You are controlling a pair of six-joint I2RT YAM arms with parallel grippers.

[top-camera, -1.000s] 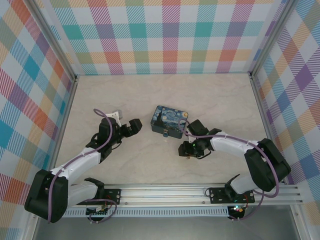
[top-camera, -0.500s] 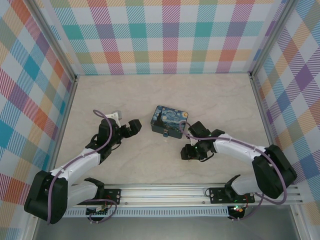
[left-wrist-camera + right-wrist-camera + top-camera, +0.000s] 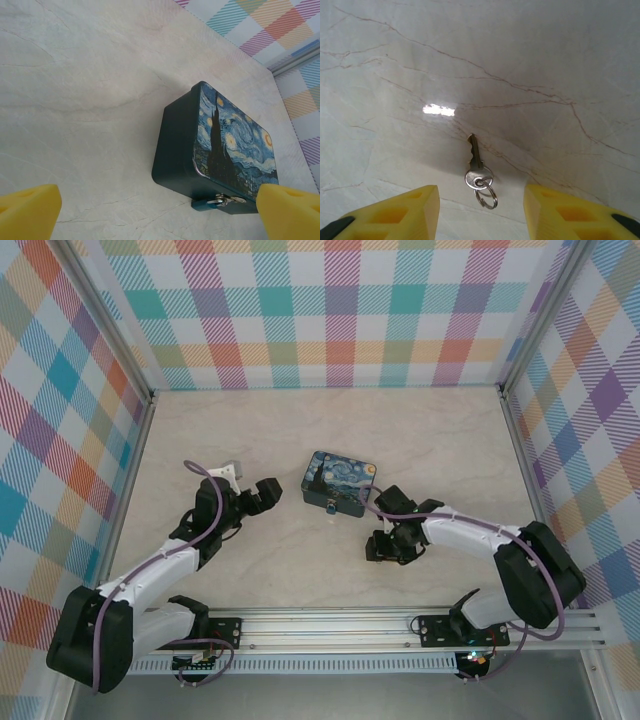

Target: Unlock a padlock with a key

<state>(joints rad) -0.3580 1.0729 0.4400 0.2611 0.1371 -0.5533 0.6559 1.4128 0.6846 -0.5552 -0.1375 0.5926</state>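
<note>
Since a second ago the right gripper (image 3: 378,548) has been edging slightly toward the near side of the table (image 3: 250,440), while the left arm has hardly been moving at all. From the right wrist, that gripper (image 3: 481,212) is hanging half closed, its yellow fingers (image 3: 400,212) drawing together and gripping nothing. Just ahead of the gap between them the key (image 3: 475,161) is lying flat on the marble, its tip pointing away and its round head nearest the fingers, with a small ring (image 3: 487,197) threaded through the head. Across the table, the left gripper (image 3: 268,492) is standing released, and from its wrist its yellow pads (image 3: 27,210) are sitting far apart with nothing between them (image 3: 159,212). Beyond it the blue painted box (image 3: 220,140) is resting shut on the table, between the two arms and a little farther back. A small metal piece, the padlock (image 3: 223,200) as far as I can tell, is hanging at the latch on the box's front edge, well apart from the key. Checked walls (image 3: 330,310) are enclosing the table.
</note>
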